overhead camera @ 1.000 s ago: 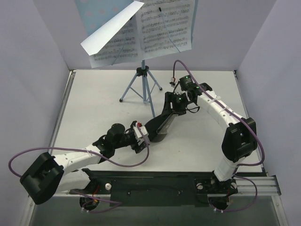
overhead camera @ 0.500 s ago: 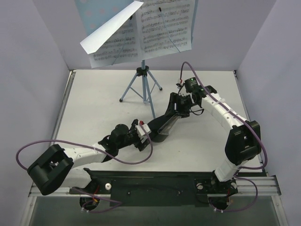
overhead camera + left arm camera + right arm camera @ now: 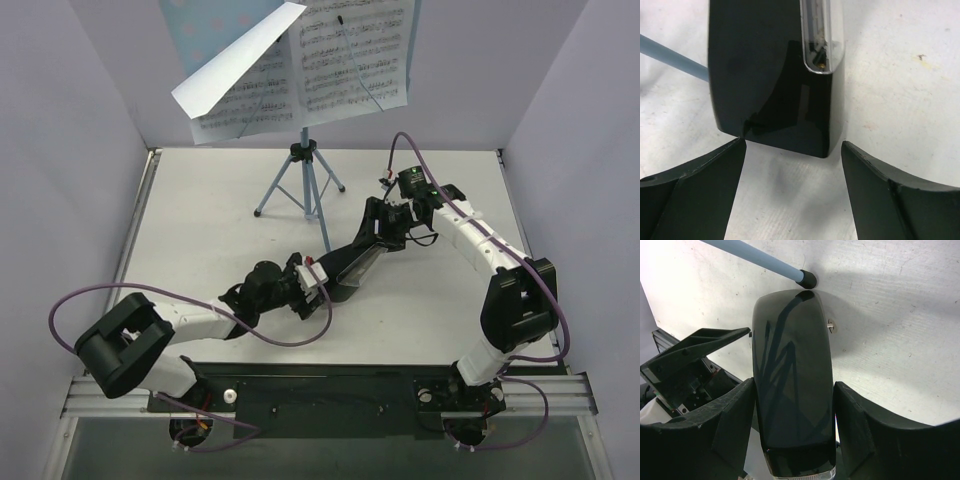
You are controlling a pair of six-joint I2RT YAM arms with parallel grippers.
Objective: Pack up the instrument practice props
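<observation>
The dark metronome [image 3: 345, 266] is held tilted above the white table, just in front of the tripod legs [image 3: 305, 190] of the light-blue music stand [image 3: 188, 22]. White sheet-music pages [image 3: 350, 50] rest on the stand, and one page [image 3: 235, 62] folds forward. My right gripper [image 3: 380, 228] is shut on the metronome's far end; both fingers press its glossy sides [image 3: 792, 385]. My left gripper [image 3: 318, 280] is open and empty, its jaws standing just short of the metronome's near end [image 3: 775, 90]. A tripod foot [image 3: 807, 279] touches the table beside the metronome.
A blue tripod leg [image 3: 672, 56] runs past the metronome's left side. Grey walls close in the table on the left, right and back. A black rail [image 3: 330, 390] with the arm bases lines the near edge. Purple cables [image 3: 290, 335] loop off both arms.
My left arm has reached forward, bringing its open gripper up to the metronome's near end. My right gripper has shifted slightly right. The metronome has barely moved.
</observation>
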